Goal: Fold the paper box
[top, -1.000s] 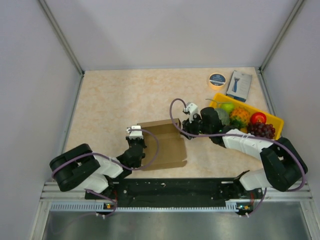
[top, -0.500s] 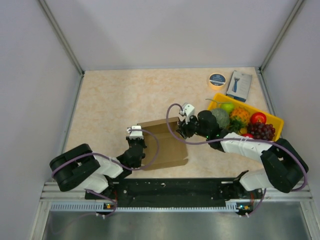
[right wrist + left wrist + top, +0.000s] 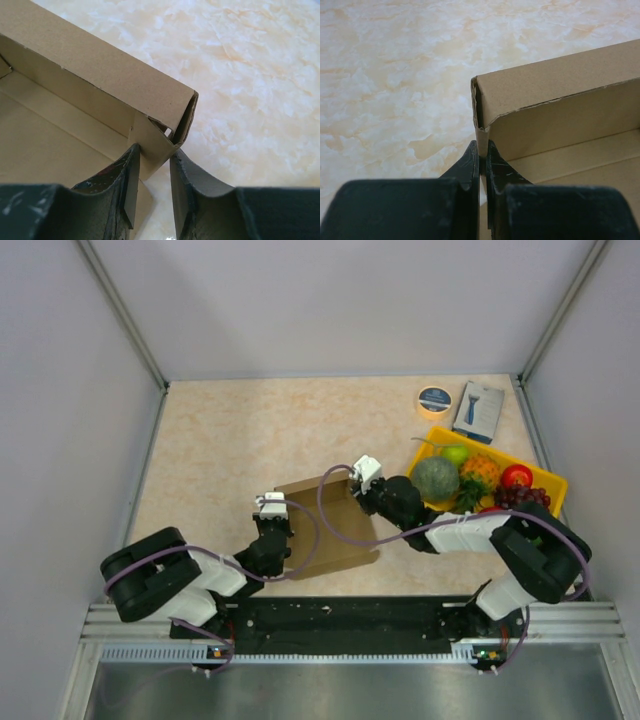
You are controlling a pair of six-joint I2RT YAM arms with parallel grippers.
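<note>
A: Top view status? Biggest first.

B: We see the beige marbled tabletop [image 3: 220,440]. The plain brown cardboard paper box [image 3: 345,520] sits open-topped at about 6 o'clock of the tabletop's middle, between our two arms.

A: Tray?

B: The yellow plastic fruit tray [image 3: 553,483] is at the box's 3 o'clock, apart from it.

A: Grippers?

B: We read the left gripper [image 3: 482,150] as pinched tight on the box's 9 o'clock wall, just short of the far-left corner. The right gripper [image 3: 154,150] is closing on the 1 o'clock corner flap, one finger inside and one outside.

A: Small stuff?

B: A blue-and-white retail carton [image 3: 478,410] and a round tape roll [image 3: 434,399] sit at the tray's 12 o'clock, side by side.
</note>
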